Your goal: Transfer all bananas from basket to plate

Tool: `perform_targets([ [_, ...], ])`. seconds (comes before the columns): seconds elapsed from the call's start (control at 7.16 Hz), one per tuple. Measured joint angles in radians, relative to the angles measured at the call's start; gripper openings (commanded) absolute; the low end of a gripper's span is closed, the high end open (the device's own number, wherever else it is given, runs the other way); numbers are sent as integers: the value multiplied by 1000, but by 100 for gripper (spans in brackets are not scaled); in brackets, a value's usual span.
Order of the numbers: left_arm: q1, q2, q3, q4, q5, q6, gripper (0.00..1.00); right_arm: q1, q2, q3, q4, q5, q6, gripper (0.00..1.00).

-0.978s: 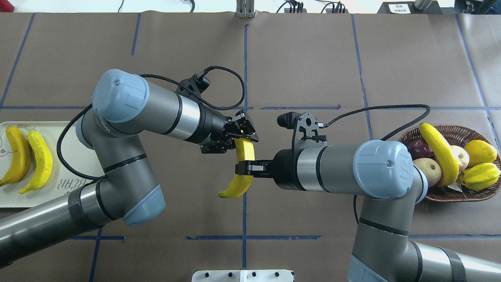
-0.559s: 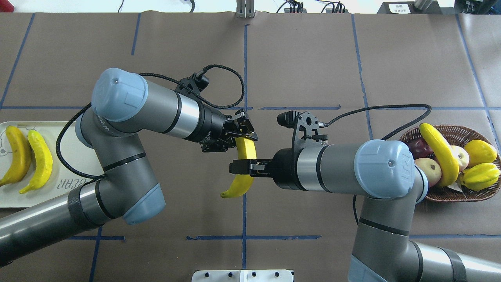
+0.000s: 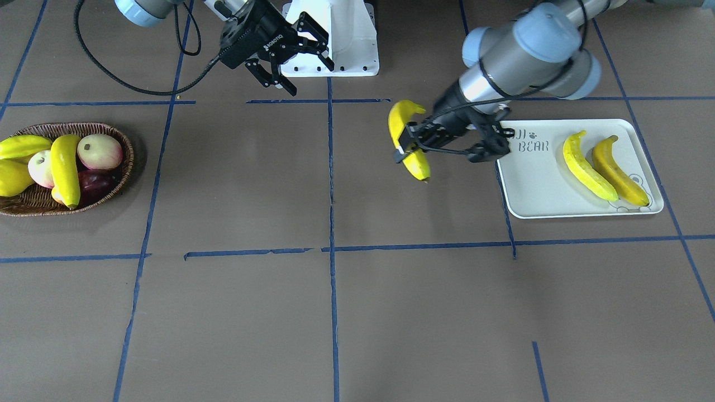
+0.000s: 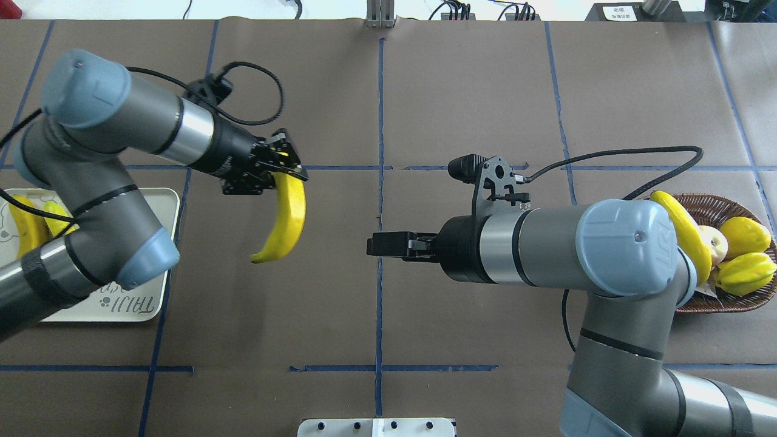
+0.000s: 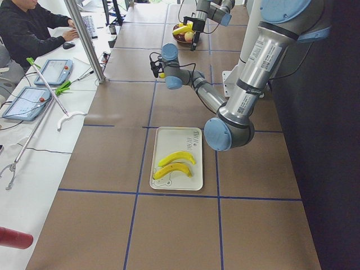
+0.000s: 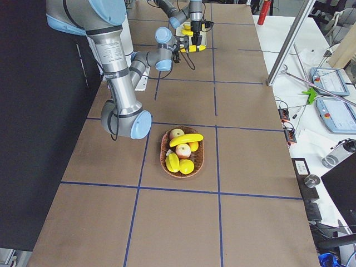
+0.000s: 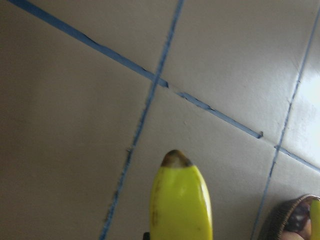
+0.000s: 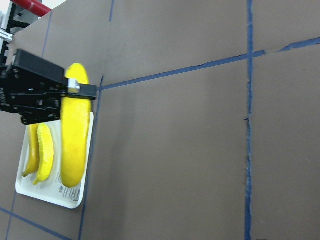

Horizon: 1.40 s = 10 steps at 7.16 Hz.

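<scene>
My left gripper [image 4: 284, 169] is shut on the top end of a long yellow banana [image 4: 286, 220] and holds it above the table, just right of the white plate [image 4: 142, 301]. This shows in the front view too, with the gripper [image 3: 411, 147] and the banana [image 3: 403, 135] left of the plate [image 3: 536, 192]. Two bananas [image 3: 587, 167] [image 3: 619, 166] lie on the plate. My right gripper [image 3: 296, 49] is open and empty near the table's middle; it also shows in the overhead view [image 4: 377, 245]. One banana [image 4: 683, 235] lies across the fruit in the brown wicker basket [image 4: 709, 305].
The basket also holds apples [image 3: 99, 151], a dark red fruit, a round yellow fruit [image 4: 744, 234] and a pointed yellow-green fruit [image 4: 746, 273]. The white robot base [image 3: 335, 39] stands at the table's near edge. An operator [image 5: 28, 31] sits beyond the far side.
My right gripper has let go of the banana and barely moved. My left arm has carried the banana left, close to the plate.
</scene>
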Motion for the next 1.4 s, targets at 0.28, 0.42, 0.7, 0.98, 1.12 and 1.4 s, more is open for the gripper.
perform_targets([
  [0.28,-82,228,2,2,14,211,0,46,-29,92,-193,12,-9,100],
  [0.42,-93,314,15,2,60,296,0,76,-59,107,-224,20,-35,100],
  [0.7,-91,401,41,3,157,360,97,135,-117,110,-239,37,-118,100],
  [0.98,-81,423,51,2,209,369,100,182,-139,96,-241,61,-166,100],
  [1.12,-79,421,51,2,217,370,100,207,-150,90,-241,86,-187,100],
  [1.4,-78,417,33,2,198,370,100,265,-206,88,-240,148,-257,100],
])
